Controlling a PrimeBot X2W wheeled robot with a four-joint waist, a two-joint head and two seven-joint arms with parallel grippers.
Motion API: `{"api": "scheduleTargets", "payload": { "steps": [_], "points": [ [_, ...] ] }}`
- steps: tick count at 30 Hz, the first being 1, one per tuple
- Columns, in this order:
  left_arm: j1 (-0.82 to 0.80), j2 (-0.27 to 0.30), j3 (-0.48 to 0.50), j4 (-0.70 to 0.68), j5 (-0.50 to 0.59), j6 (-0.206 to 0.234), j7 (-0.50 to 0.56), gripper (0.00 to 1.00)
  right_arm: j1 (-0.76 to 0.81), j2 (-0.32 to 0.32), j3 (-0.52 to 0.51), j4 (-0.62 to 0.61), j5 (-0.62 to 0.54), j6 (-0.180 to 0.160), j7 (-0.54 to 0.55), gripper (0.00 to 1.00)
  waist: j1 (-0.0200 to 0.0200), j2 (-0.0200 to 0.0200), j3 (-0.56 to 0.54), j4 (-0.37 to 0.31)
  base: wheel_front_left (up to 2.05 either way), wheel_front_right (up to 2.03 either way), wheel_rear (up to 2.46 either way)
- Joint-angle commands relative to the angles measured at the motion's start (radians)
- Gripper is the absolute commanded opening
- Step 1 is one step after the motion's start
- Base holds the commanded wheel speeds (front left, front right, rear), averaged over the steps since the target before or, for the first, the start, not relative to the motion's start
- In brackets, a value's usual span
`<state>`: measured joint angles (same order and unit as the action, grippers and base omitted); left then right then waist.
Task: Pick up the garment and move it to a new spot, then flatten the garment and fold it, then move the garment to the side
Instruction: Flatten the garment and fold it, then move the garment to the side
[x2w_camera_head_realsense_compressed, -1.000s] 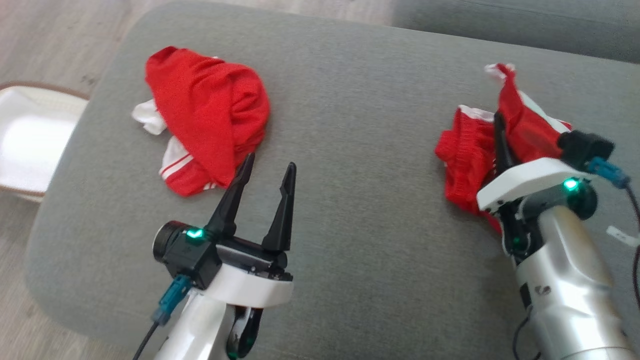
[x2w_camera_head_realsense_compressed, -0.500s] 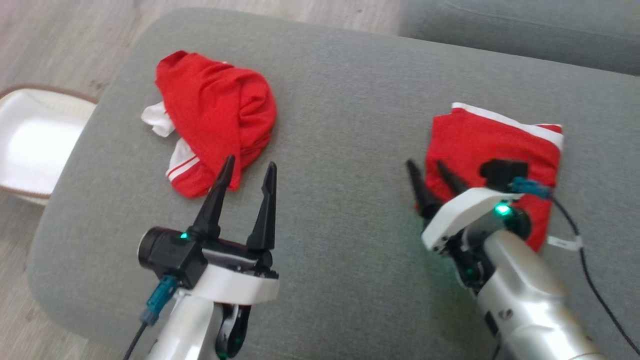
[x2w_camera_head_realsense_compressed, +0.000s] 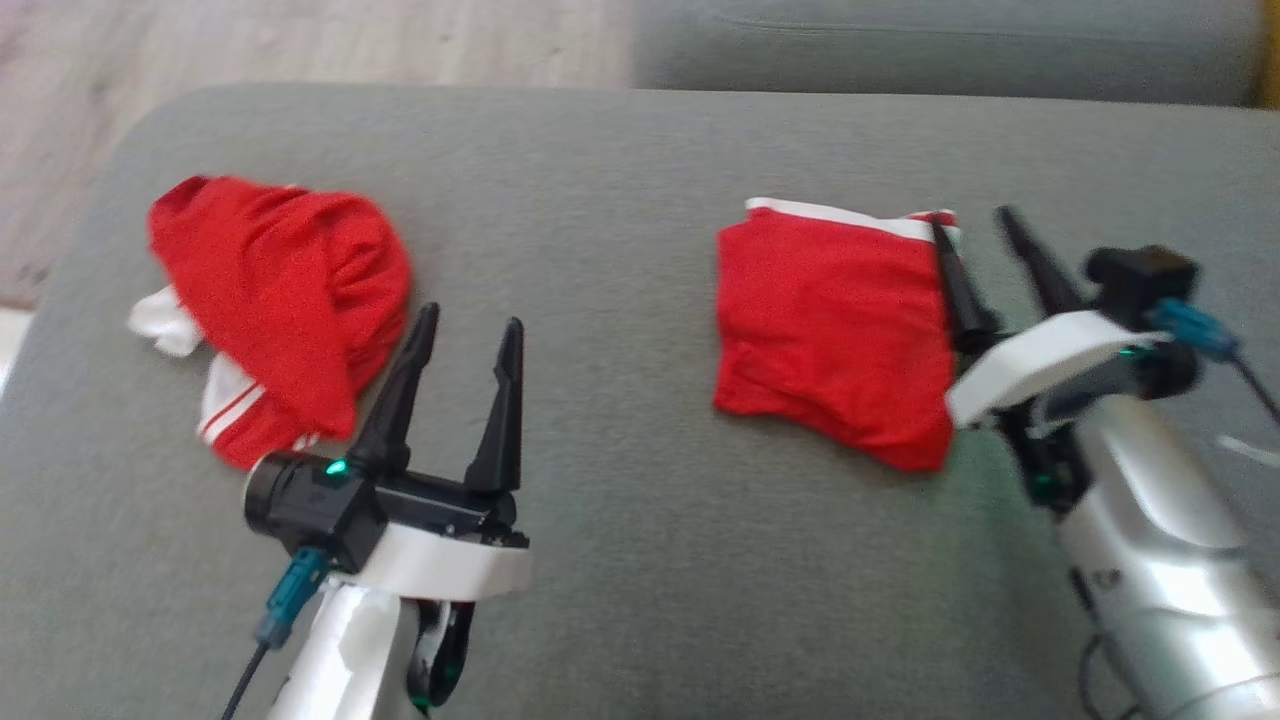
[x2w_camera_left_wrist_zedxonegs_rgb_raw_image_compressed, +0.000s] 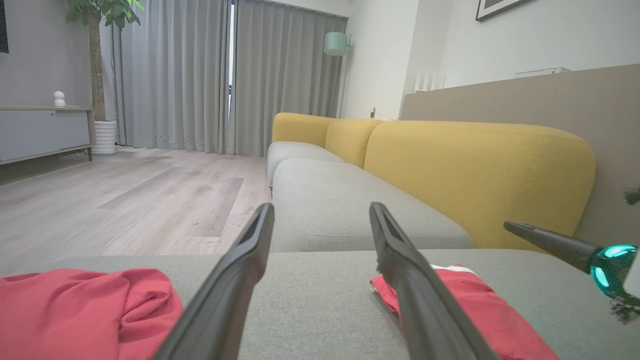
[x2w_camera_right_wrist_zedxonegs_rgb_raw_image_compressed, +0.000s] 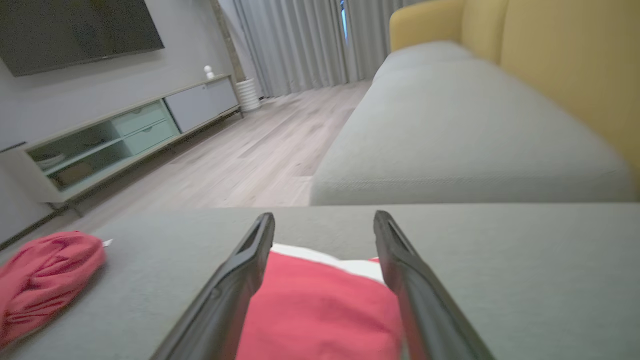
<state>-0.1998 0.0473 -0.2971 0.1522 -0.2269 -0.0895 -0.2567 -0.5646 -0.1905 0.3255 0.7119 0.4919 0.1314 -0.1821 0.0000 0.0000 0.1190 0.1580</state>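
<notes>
- Here's the folded red garment, a neat soft rectangle with a white band along its far edge, lying flat on the right half of the grey fabric sofa cushion.
- The right gripper sits at that garment's right edge, its two dark fingers spread apart and holding nothing. In the right wrist view the red cloth lies below and between them; I cannot tell whether the tips touch it.
- The fold looks done, so in my judgement the move to the side is what remains.
- What could go wrong: pinch just the top layer and the fold peels open on the lift.
- Another risk is dragging it instead of lifting. Cloth on a fabric cushion would likely ruck, and the near edge already looks a little uneven.
- Over on the left, the left gripper hovers above the cushion with its fingers parted and empty, just beside a crumpled red garment with white trim.
- Carry the folded piece too far left and it lands on that heap.
- The count: two red garments, one folded and one crumpled; two grippers with two fingers each; a second grey cushion at the far side.
</notes>
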Motion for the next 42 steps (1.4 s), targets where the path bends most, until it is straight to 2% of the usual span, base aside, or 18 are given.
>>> {"api": "scheduleTargets", "payload": {
  "steps": [1, 7, 13, 17, 24, 31, 42],
  "points": [
    [-0.044, 0.003, 0.04, -0.038, 0.011, -0.004, -0.005, 1.0, -0.008, -0.004, 0.004, -0.043, -0.028, -0.001, -0.019, 1.0, 0.0, 0.0, -0.009, -0.043, 0.0, 0.0, 0.0],
    [-0.041, 0.003, 0.061, -0.038, 0.019, -0.003, -0.005, 1.0, 0.093, -0.026, -0.124, -0.139, -0.174, -0.001, -0.058, 1.0, 0.0, 0.0, -0.018, -0.106, 0.0, 0.0, 0.0],
    [-0.029, 0.003, 0.069, -0.016, 0.029, -0.009, -0.005, 1.0, 0.243, 0.038, -0.271, -0.287, -0.292, -0.001, -0.072, 1.0, 0.0, 0.0, -0.022, -0.136, 0.0, 0.0, 0.0],
    [-0.016, 0.003, 0.091, -0.004, 0.04, -0.011, -0.005, 1.0, 0.326, 0.082, -0.313, -0.378, -0.356, -0.001, -0.069, 1.0, 0.0, 0.0, -0.023, -0.154, 0.0, 0.0, 0.0],
    [-0.006, 0.003, 0.079, 0.001, 0.021, -0.01, -0.005, 1.0, 0.367, 0.121, -0.342, -0.429, -0.375, -0.001, -0.042, 1.0, 0.0, 0.0, -0.012, -0.14, 0.0, 0.0, 0.0],
    [-0.032, 0.003, 0.037, -0.006, 0.017, -0.011, -0.005, 1.0, 0.307, 0.131, -0.334, -0.415, -0.392, -0.001, 0.016, 1.0, 0.0, 0.0, 0.038, -0.082, 0.0, 0.0, 0.0],
    [-0.071, 0.003, -0.056, 0.005, -0.006, -0.002, -0.005, 1.0, 0.187, 0.138, -0.35, -0.226, -0.337, -0.001, 0.139, 1.0, 0.0, 0.0, 0.134, 0.03, 0.0, 0.0, 0.0]
  ]
}}
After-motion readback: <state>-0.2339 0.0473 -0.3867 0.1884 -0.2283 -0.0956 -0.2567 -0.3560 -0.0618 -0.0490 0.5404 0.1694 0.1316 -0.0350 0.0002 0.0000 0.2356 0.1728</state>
